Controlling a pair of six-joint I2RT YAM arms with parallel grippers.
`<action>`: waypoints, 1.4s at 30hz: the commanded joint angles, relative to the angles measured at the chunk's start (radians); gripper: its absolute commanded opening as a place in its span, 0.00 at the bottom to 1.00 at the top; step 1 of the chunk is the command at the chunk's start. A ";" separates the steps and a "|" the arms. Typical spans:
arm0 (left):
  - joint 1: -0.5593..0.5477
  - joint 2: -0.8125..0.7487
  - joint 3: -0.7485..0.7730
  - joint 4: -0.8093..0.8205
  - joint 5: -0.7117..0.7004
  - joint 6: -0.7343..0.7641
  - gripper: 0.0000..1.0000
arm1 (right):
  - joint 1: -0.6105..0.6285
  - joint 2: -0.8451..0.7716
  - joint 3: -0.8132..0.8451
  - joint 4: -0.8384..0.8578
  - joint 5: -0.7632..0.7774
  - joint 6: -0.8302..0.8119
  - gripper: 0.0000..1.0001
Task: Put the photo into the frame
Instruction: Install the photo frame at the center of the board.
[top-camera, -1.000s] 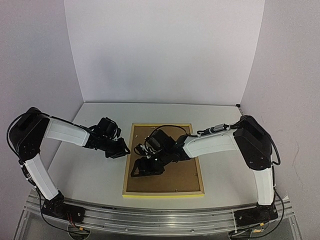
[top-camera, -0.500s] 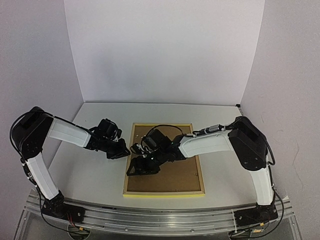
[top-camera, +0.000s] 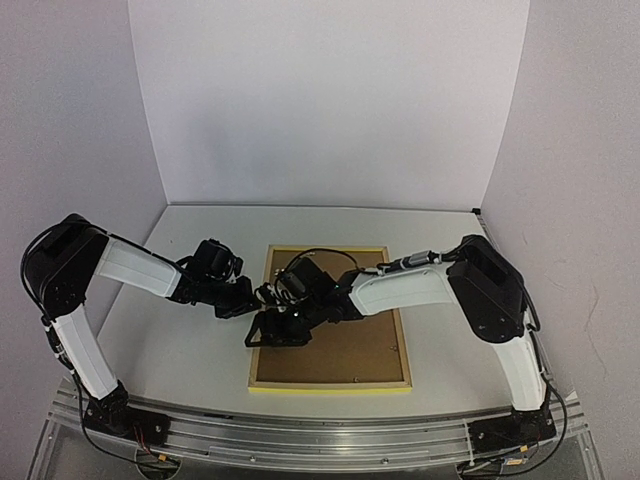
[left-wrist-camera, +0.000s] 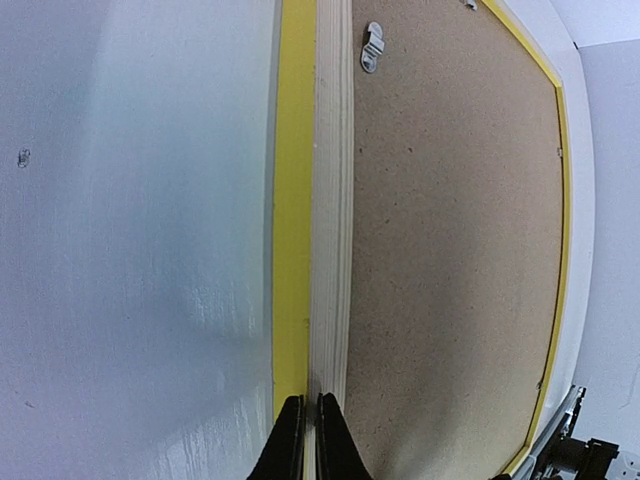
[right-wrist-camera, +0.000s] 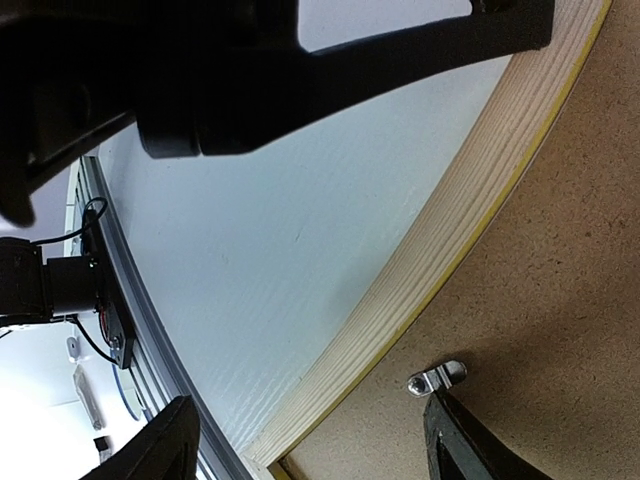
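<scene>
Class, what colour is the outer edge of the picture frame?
Yellow; the frame shows it best in the left wrist view.

Top cam: high up behind the arm bases, tilted down, far enough back to take in the whole frame (top-camera: 329, 385) and the table (top-camera: 180, 350) around it. Left wrist cam: hard down on the frame's left rail, sighting along it. Right wrist cam: just as close, skewed across that same rail. All three share that rail, the brown backing board (top-camera: 350, 350) and the white table beside the frame
</scene>
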 joint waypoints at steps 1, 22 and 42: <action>-0.007 0.036 -0.039 -0.065 -0.003 -0.011 0.04 | 0.005 0.051 0.029 -0.013 0.075 0.024 0.74; -0.008 0.050 -0.040 -0.054 0.005 -0.026 0.01 | 0.007 0.118 0.094 -0.014 -0.023 0.016 0.72; -0.008 0.075 -0.048 -0.047 0.019 -0.060 0.00 | 0.009 0.166 0.138 -0.133 0.020 -0.089 0.70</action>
